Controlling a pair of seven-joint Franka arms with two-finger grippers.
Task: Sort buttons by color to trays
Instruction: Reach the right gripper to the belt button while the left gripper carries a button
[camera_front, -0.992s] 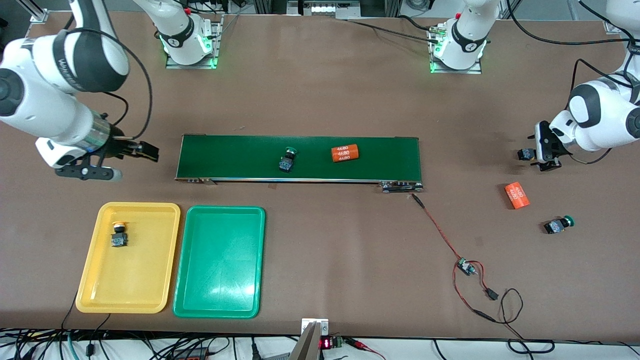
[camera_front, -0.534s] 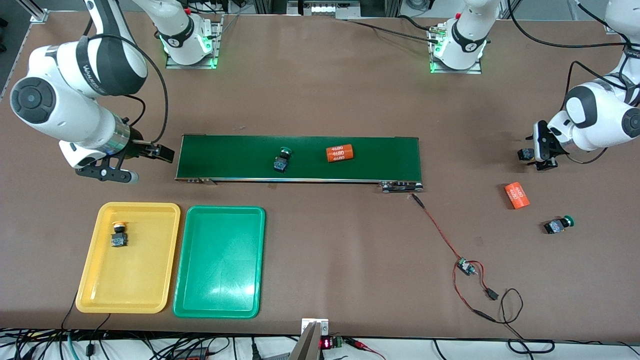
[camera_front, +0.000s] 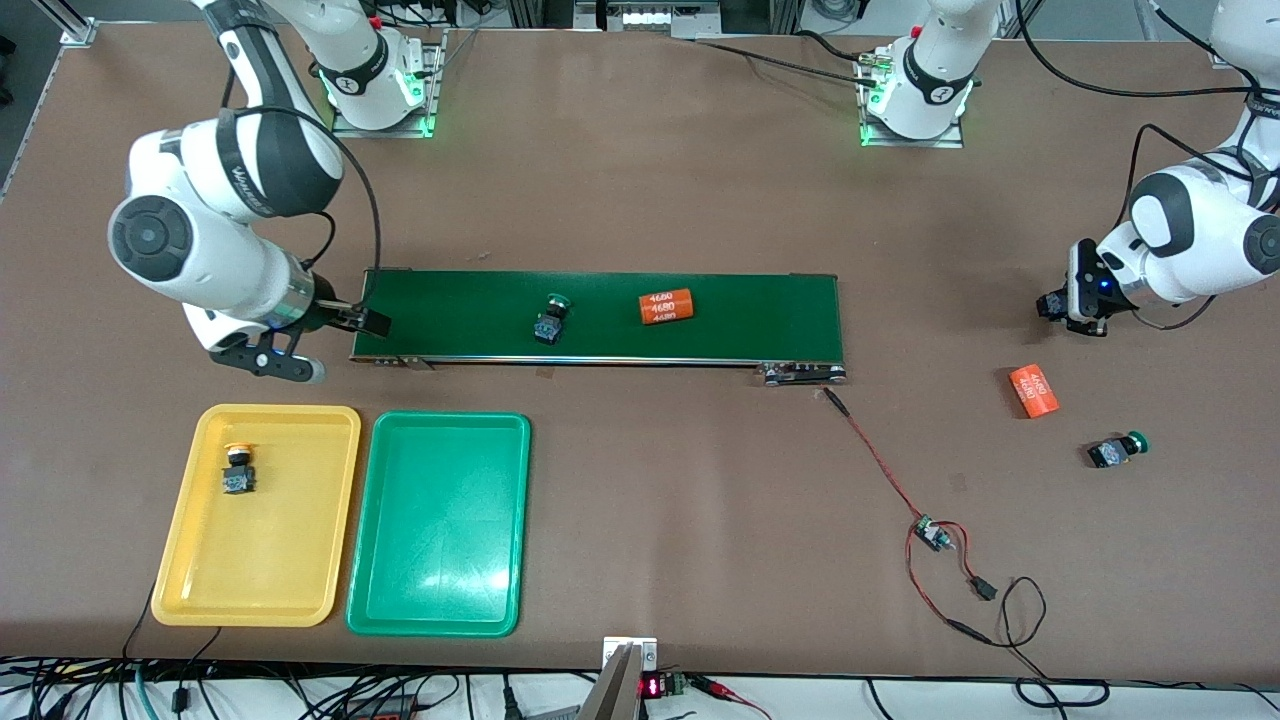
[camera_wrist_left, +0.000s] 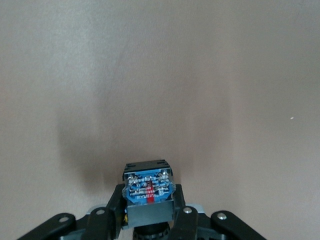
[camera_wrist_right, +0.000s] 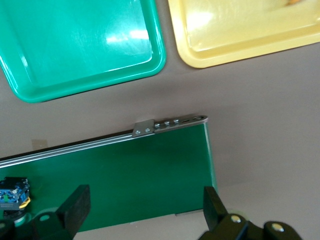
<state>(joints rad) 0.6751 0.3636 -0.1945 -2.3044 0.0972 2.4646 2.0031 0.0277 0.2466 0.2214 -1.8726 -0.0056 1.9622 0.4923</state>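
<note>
**Sorting buttons: left gripper clamped on 1, right gripper spread at the belt end**

Spreading across the whole scene is a brown table (camera_front: 640, 180), with both arm bases bolted along its edge farthest from the front camera and cables trailing along the nearest edge. A dark-green conveyor belt (camera_front: 720, 340) lies across the middle. On it sit a green-capped button (camera_front: 549, 321) and, toward the left arm's end, an orange cylinder (camera_front: 666, 306) with white print. A red wire with a small circuit board (camera_front: 930, 534) runs from the belt's end toward the front camera.

Nearer the front camera, at the right arm's end, 2 trays sit side by side: the yellow tray (camera_front: 190, 560) holding 1 yellow-capped button (camera_front: 237, 470), and the green tray (camera_front: 440, 590) with nothing in it.

The left gripper (camera_front: 1075, 308) is low at the left arm's end of the table, its fingers clamped on a black-bodied button (camera_wrist_left: 148, 187); its cap colour cannot be told. Nearer the front camera lie a second orange cylinder (camera_front: 1034, 391) and a second green-capped button (camera_front: 1117, 449), both well apart from that gripper.

The right gripper (camera_front: 345, 325) hangs over the belt's end nearest the trays, fingers (camera_wrist_right: 75, 206) spread apart, holding nothing; the belt's button is well apart from it.
</note>
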